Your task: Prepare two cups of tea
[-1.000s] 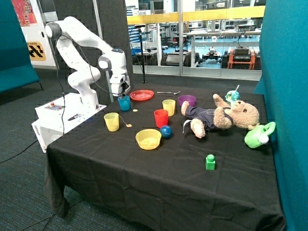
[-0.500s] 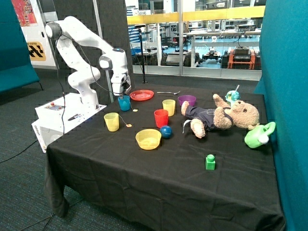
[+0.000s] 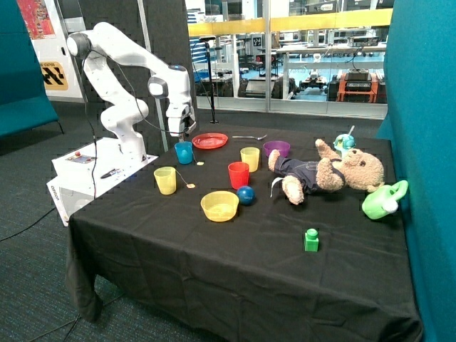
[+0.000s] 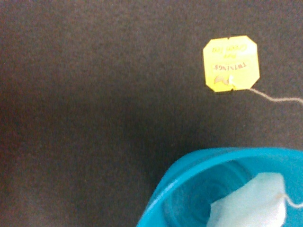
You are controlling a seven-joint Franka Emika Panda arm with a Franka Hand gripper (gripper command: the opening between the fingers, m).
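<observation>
1. Inside the small blue plastic tumbler (image 4: 208, 189) lies a white tea bag (image 4: 253, 201); its thin string (image 4: 279, 99) trails over the rim so the yellow paper tag (image 4: 231, 63) rests on the black-clothed counter (image 3: 235, 256) just beside the cup, within reach for pulling the bag out.
2. Near it stands the translucent yellow plastic tumbler (image 3: 165, 179), with a second small tag (image 3: 191, 186) on the cloth close by; whether a bag sits inside cannot be seen.
3. The gripper (image 3: 182, 128) hangs above the blue tumbler, apart from it. Its opening cannot be told, and nothing visibly hangs from it.
</observation>
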